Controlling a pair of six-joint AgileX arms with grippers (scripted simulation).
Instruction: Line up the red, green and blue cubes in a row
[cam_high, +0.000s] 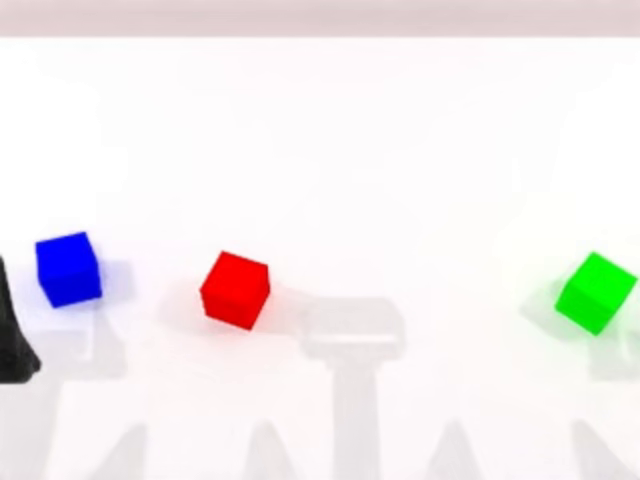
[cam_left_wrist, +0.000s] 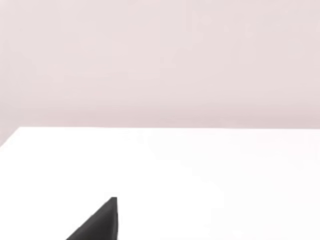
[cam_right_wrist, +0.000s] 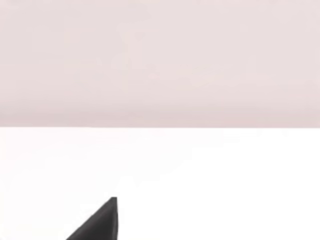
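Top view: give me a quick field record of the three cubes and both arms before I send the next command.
blue cube: table's left side, near the edge
red cube: left of centre, apart from the blue one
green cube: far right, well apart from the others
row: loosely in line, widely and unevenly spaced, each cube turned at its own angle
left arm: dark part at the left edge, beside the blue cube
right arm: not seen from above
held: no cube gripped

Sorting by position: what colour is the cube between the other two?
Red, clearest in the top view.
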